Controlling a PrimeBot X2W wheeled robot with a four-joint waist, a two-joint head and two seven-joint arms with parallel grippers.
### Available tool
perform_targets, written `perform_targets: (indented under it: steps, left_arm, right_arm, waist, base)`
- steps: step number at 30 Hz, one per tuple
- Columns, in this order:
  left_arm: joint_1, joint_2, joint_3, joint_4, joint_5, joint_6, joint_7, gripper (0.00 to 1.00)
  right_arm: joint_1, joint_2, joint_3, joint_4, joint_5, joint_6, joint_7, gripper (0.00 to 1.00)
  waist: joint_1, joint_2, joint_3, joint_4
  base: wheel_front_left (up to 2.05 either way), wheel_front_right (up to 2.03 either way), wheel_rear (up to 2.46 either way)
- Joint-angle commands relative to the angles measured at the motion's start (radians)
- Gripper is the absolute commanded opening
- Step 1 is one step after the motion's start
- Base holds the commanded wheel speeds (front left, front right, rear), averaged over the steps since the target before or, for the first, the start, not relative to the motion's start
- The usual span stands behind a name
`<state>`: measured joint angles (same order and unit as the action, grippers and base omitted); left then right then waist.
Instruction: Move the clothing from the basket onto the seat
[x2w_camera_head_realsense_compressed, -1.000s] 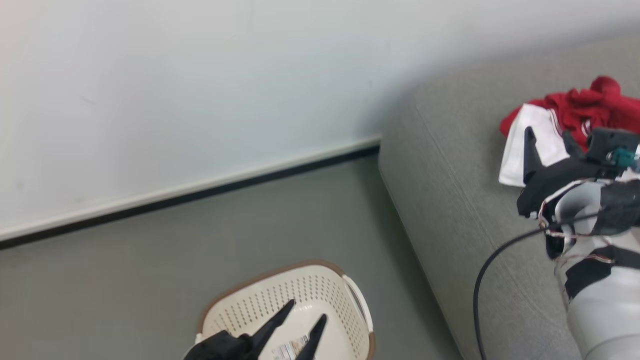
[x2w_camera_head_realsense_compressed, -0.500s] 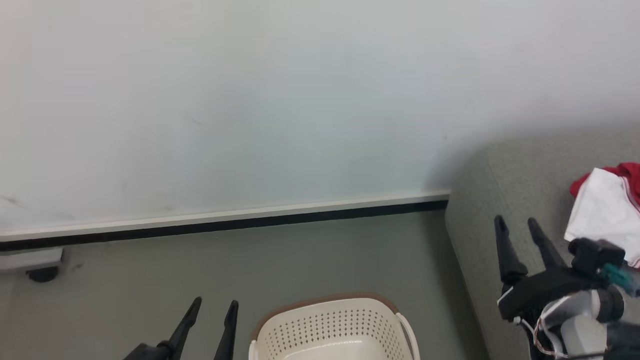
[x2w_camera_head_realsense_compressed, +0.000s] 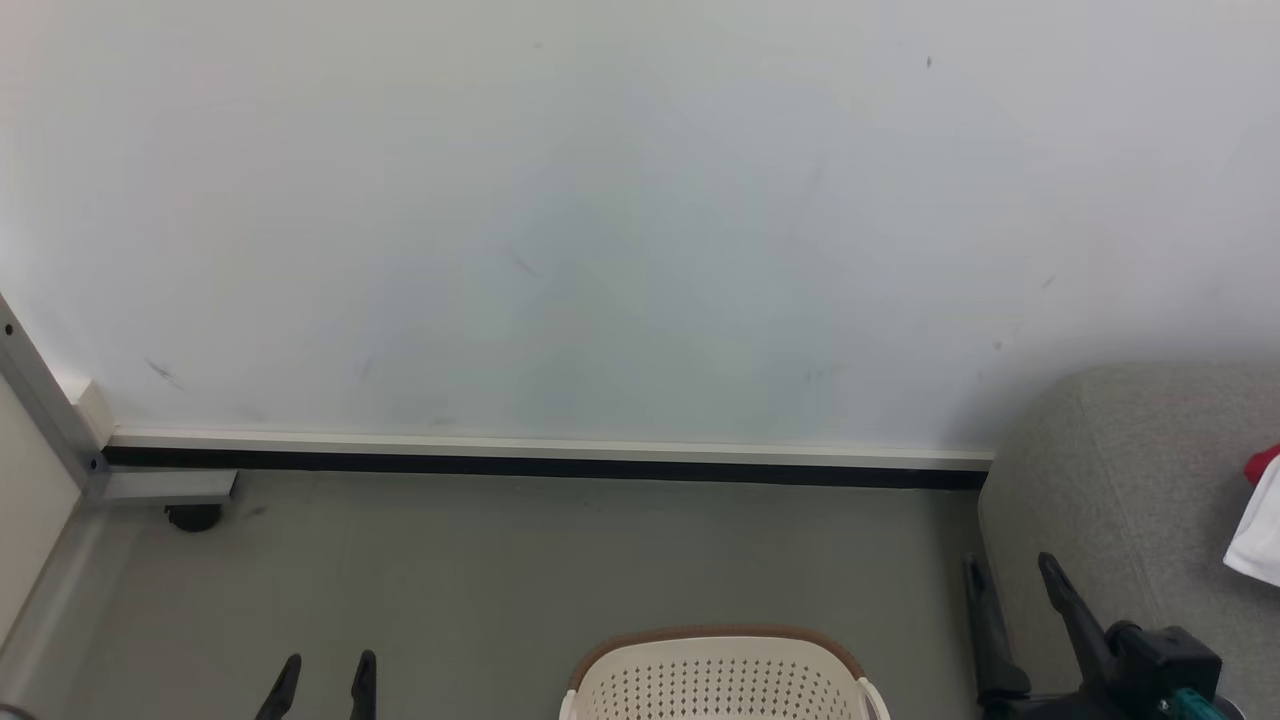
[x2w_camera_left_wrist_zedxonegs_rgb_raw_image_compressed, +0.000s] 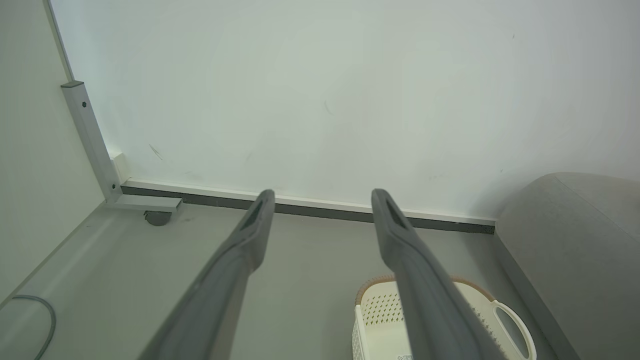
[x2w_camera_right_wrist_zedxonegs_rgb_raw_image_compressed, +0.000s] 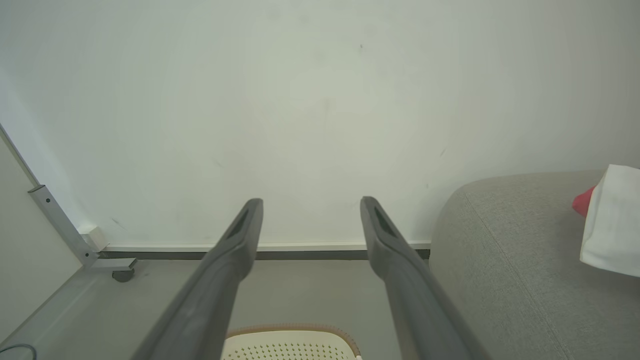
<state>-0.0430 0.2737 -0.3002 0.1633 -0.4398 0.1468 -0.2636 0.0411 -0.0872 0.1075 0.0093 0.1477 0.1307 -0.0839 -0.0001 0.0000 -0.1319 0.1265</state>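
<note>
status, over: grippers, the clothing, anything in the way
Left gripper open, right gripper open, both holding nothing. Clothing on the seat. Basket on the floor, its visible part bare. Nothing in the way.

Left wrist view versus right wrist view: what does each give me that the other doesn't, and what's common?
Left wrist: the basket with its loop handle, past the left gripper, jaws apart. Right wrist: the clothing, white cloth with a red edge, lying on the seat, past the right gripper, jaws apart. Shared: the basket's brown rim, the grey seat, the wall, the metal bracket.
</note>
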Motion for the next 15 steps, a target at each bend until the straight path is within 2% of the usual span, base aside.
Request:
perform_targets:
  steps: [1,9,15]
  left_arm:
    - [0.008,0.008,0.009,0.004,-0.002,0.0,-0.002,1.0]
    - [0.034,0.015,0.046,0.017,0.001,-0.016,-0.002,1.0]
    - [0.069,-0.004,0.076,0.004,0.015,-0.024,-0.002,1.0]
  right_arm:
    - [0.025,0.009,-0.005,-0.017,-0.018,0.0,-0.004,1.0]
    - [0.081,0.032,0.0,-0.015,-0.081,0.0,-0.026,1.0]
    - [0.083,0.037,0.008,0.004,-0.088,0.0,-0.045,1.0]
  waist:
    - [0.0001,0.0,-0.006,0.002]
    - [0.0001,0.0,-0.001,-0.039]
    - [0.0001,0.0,0.002,-0.066]
  base:
    - [0.0,0.0,0.0]
    - [0.0,0.0,0.0]
    - [0.0,0.0,0.0]
